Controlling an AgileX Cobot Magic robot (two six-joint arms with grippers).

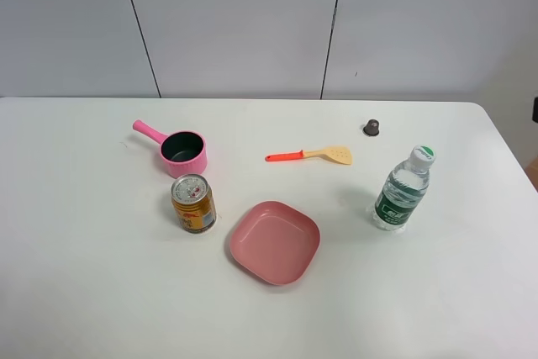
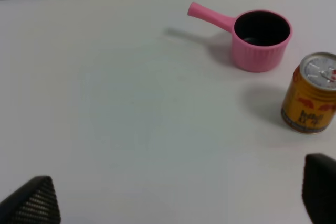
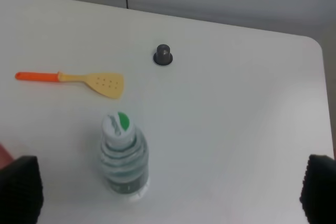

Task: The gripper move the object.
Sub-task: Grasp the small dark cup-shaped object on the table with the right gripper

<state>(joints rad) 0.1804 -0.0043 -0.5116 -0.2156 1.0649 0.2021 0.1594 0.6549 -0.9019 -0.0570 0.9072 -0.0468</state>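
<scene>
Where the white tabletop (image 1: 84, 292) nears its far right corner, the tiny dark grey-brown dome-shaped knob (image 1: 371, 128) stands upright and alone. It is beyond the clear plastic water bottle with a green label (image 1: 403, 189) and to the right of the orange-handled yellow spatula (image 1: 309, 155). A pink saucepan (image 1: 183, 152), a gold drink can (image 1: 193, 203) and a pink square plate (image 1: 275, 242) lie further left.

On the left wrist camera, the matte black left gripper (image 2: 176, 203) has its jaws spread wide over bare table. The saucepan (image 2: 261, 40) and the can (image 2: 311, 100) stand ahead of it.

On the right wrist camera, the right gripper (image 3: 169, 190) is also spread wide and holds nothing. The bottle (image 3: 124, 156) stands just ahead, the knob (image 3: 163, 55) lies well beyond it, and the spatula (image 3: 73, 80) is off to one side.
</scene>
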